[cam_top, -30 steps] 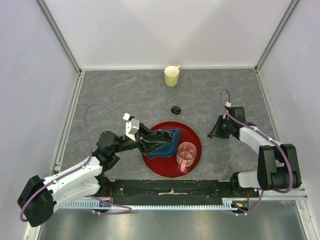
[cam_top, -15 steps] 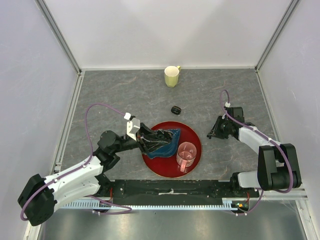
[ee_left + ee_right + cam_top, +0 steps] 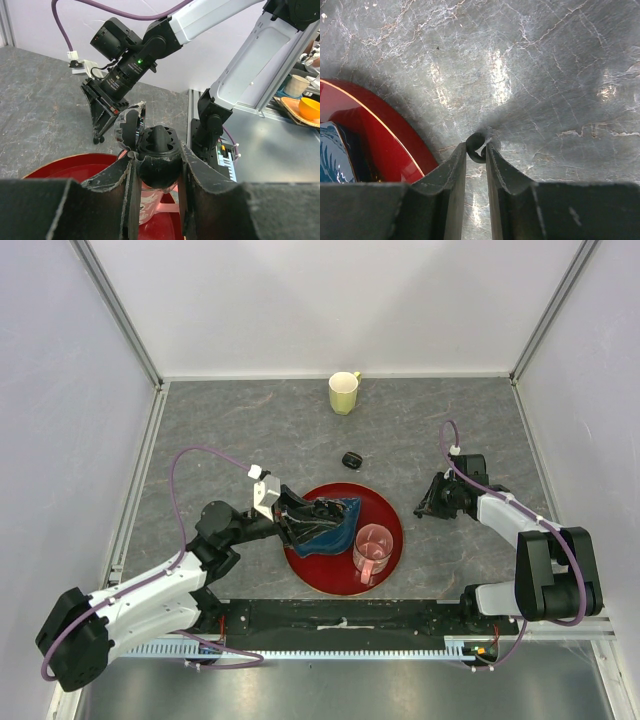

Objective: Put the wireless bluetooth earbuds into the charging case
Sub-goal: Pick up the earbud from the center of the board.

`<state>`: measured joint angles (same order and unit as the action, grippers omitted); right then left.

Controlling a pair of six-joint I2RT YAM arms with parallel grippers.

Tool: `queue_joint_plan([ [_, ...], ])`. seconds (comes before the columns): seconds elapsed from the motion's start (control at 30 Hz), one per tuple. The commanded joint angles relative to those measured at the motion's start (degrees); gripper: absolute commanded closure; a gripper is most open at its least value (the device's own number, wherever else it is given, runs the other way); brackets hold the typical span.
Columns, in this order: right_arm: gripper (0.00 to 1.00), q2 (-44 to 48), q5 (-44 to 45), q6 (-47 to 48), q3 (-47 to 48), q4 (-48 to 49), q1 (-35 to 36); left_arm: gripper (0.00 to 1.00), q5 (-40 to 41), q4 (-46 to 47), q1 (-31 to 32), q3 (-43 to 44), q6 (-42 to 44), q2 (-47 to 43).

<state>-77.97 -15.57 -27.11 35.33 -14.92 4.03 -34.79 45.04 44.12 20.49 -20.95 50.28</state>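
My left gripper (image 3: 298,522) is shut on an open black charging case (image 3: 157,150) and holds it above the left part of the red plate (image 3: 385,510). The case's lid (image 3: 129,127) stands open and its sockets face up. My right gripper (image 3: 422,510) is low over the table, right of the plate. In the right wrist view my right gripper (image 3: 476,151) is part open around one tiny black earbud (image 3: 474,141) at the table surface. A second, closed black case (image 3: 351,459) lies on the table behind the plate. The other earbuds are out of view.
A pink cup (image 3: 373,548) and a blue patterned piece (image 3: 340,515) are on the red plate. A yellow mug (image 3: 344,392) stands near the back wall. The plate's rim (image 3: 385,132) is just left of my right fingers.
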Motion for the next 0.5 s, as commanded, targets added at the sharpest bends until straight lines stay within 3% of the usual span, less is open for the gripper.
queue_joint_plan([
  [0.0, 0.72, -0.6, 2.4, 0.4, 1.7, -1.3, 0.2, 0.97, 0.8, 1.5, 0.1, 0.1, -1.3, 0.2],
  [0.47, 0.66, -3.8, 1.8, -0.6, 5.7, -1.7, -0.3, 0.97, 1.0, 0.7, 0.2, 0.3, -0.8, -0.3],
])
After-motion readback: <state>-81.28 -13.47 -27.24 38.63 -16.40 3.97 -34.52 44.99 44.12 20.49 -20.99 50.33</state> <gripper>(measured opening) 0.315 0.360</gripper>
